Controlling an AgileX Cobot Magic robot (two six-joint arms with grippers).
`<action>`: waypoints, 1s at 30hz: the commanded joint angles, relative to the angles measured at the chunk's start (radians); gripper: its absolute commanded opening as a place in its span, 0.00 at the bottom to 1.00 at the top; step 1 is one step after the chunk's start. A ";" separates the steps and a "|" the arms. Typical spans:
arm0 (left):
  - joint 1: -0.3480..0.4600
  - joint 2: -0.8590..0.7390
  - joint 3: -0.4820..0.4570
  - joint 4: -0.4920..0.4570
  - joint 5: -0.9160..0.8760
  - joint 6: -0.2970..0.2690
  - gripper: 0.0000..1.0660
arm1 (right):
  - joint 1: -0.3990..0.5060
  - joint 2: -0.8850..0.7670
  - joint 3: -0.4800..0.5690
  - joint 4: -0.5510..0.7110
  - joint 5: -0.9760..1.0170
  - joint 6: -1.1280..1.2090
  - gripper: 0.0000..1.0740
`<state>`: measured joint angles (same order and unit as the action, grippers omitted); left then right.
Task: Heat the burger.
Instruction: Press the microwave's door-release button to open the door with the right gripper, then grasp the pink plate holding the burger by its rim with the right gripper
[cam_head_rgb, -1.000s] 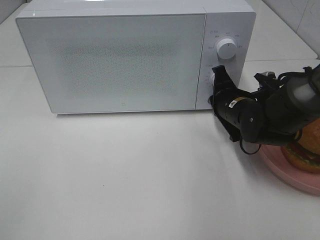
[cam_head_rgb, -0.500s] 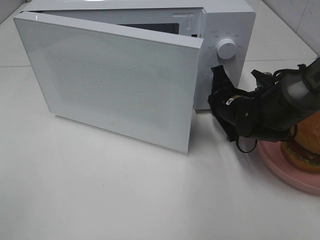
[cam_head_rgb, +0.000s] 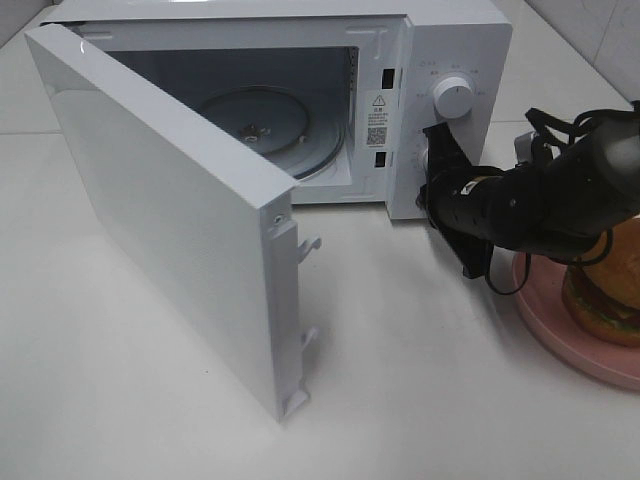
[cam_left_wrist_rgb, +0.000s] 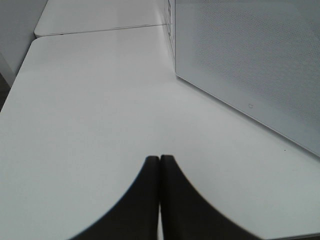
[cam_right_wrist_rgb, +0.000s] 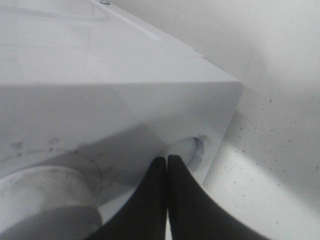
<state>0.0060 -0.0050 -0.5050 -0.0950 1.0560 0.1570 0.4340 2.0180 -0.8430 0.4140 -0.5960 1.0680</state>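
I'm looking at a kitchen-style corner — a white microwave (cam_head_rgb: 455, 45) with its door (cam_head_rgb: 170, 220) standing wide open on a plain white tabletop (cam_head_rgb: 420, 400), pale wall tiles (cam_head_rgb: 600, 30) behind.

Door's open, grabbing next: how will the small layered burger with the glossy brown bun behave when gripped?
The small layered burger is a stack, so a side squeeze may shift or tip it. Its shiny bun may be slippery. The shallow pink plate under it would hardly stop it sliding.

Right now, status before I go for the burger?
Left tool shut, over table. Right tool shut, tips at microwave's lower button. Burger on pink plate, outside. Microwave door wide open, turntable bare.
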 joint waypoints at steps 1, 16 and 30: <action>-0.002 -0.020 0.001 -0.001 -0.015 -0.008 0.00 | 0.005 -0.079 0.004 -0.115 -0.047 -0.101 0.01; -0.002 -0.020 0.001 -0.001 -0.015 -0.008 0.00 | 0.005 -0.270 0.077 -0.166 0.358 -0.776 0.06; -0.002 -0.020 0.001 -0.001 -0.015 -0.008 0.00 | 0.005 -0.381 0.058 -0.167 0.718 -1.168 0.14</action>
<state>0.0060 -0.0050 -0.5050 -0.0950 1.0560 0.1570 0.4420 1.6490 -0.7820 0.2560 0.1060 -0.0710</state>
